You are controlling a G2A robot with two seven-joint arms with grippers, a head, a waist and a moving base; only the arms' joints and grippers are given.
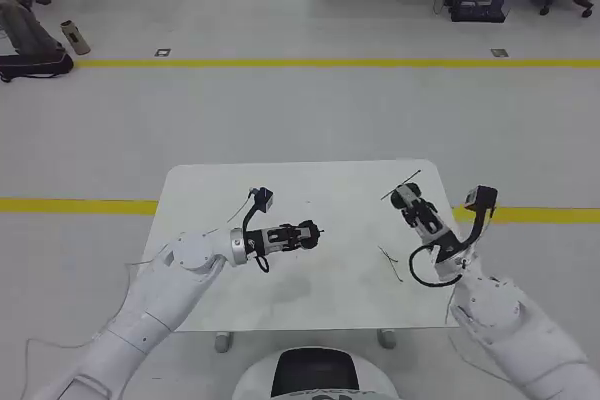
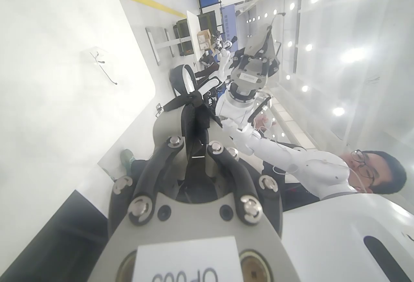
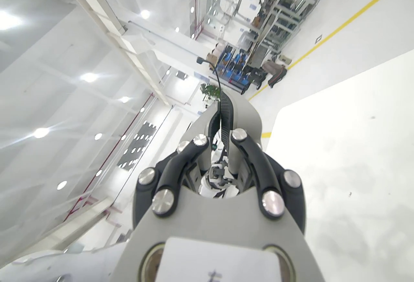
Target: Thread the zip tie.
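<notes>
Above a white table [image 1: 310, 190], the right gripper [image 1: 404, 196] pinches a black zip tie [image 1: 412, 177] between fingers pressed tight together, holding it clear of the surface over the table's far right part. In the right wrist view the zip tie [image 3: 217, 79] rises out of the right gripper [image 3: 223, 103], a thin strand curving up to a small boxy head at its free end. The left gripper [image 1: 310, 235] hangs over the middle of the table, well apart from the right one and pointing toward it. In the left wrist view the fingers of the left gripper [image 2: 194, 108] appear closed against each other; whether anything sits between them cannot be told. A few loose zip ties [image 1: 390, 262] lie on the table between the two arms, nearer the right one, and show again in the left wrist view [image 2: 105, 71].
</notes>
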